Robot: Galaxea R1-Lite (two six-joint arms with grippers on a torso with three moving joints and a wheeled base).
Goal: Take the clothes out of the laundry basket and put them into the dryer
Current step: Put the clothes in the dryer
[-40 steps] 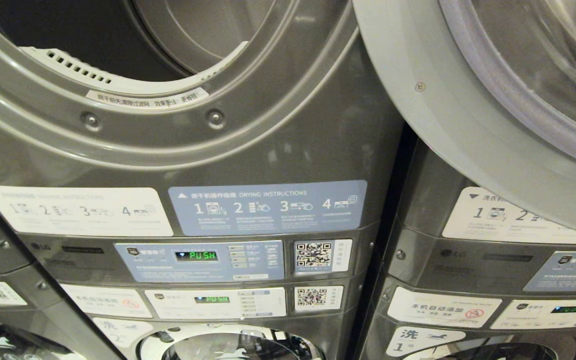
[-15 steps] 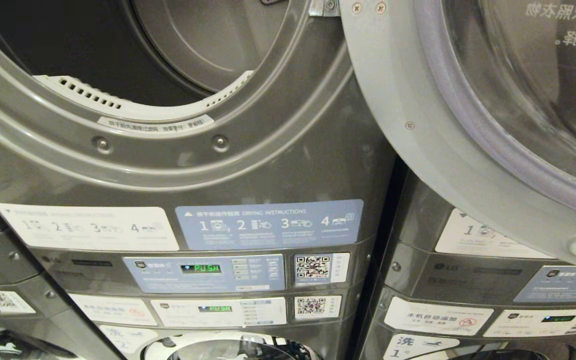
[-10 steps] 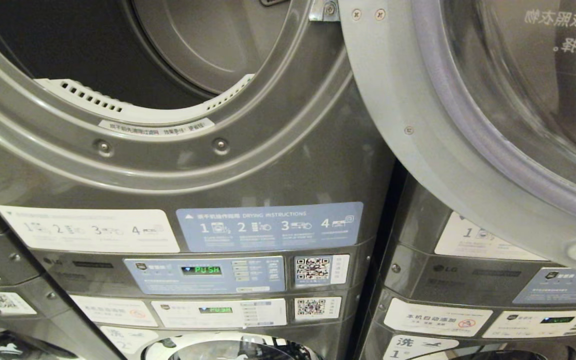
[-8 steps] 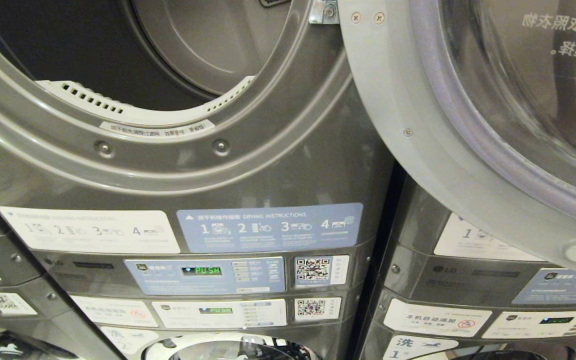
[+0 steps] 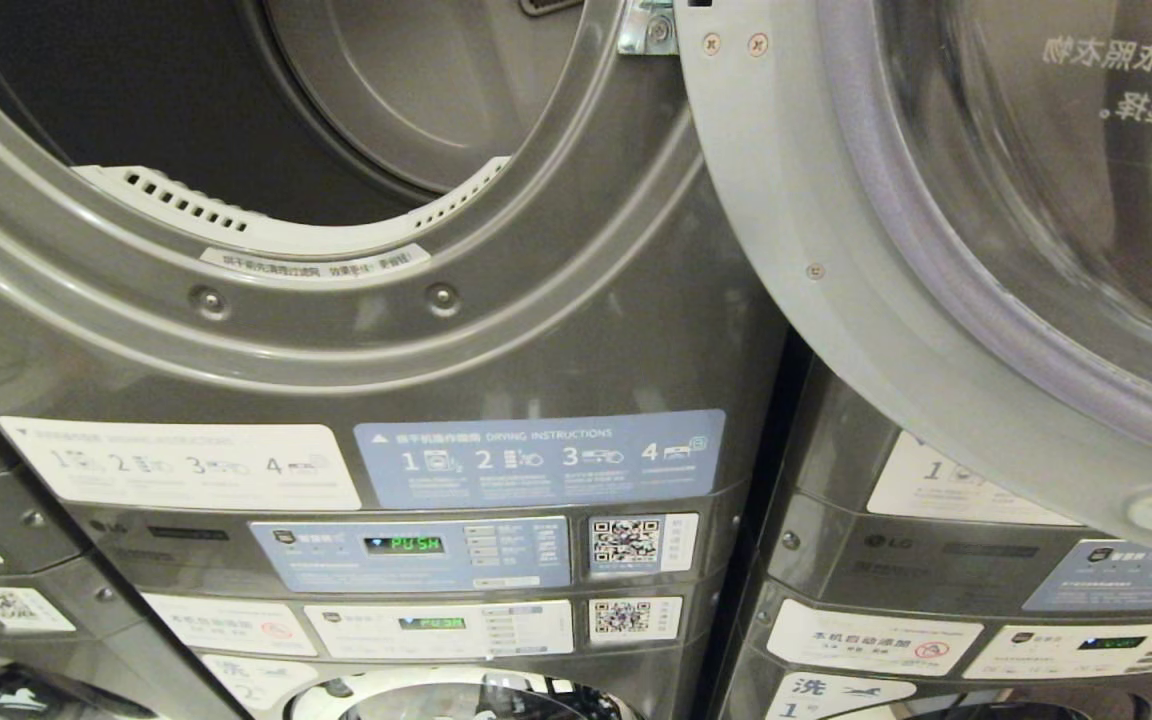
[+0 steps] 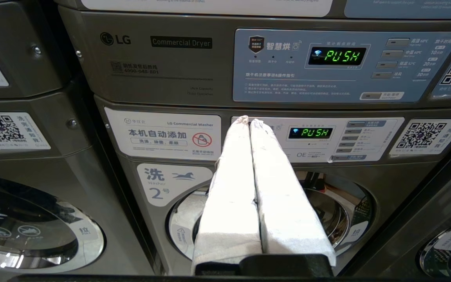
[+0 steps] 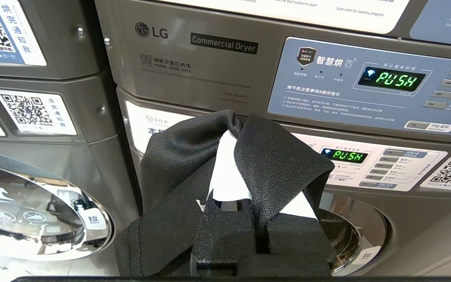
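The grey dryer (image 5: 336, 340) fills the head view, its round mouth open onto a dark drum (image 5: 186, 100). Its door (image 5: 836, 300) is swung open to the right. Neither arm shows in the head view. In the right wrist view my right gripper (image 7: 233, 125) is shut on a black garment (image 7: 272, 160), which drapes over both fingers and hides their tips. It hangs in front of the control panels below the dryer mouth. My left gripper (image 6: 248, 120) is shut with nothing in it, its white-wrapped fingers (image 6: 229, 184) pressed together. The laundry basket is out of view.
Under the dryer mouth sit instruction stickers and a control panel (image 5: 412, 545) reading PUSH. A washer with a round glass door (image 6: 327, 211) stands beneath the dryer. More stacked machines stand on the left (image 6: 22, 219) and on the right (image 5: 936, 560), behind the open door.
The whole head picture has slid downward, so the camera has risen; more of the dryer mouth and the door's hinge now shows. Nothing on the machines has moved.
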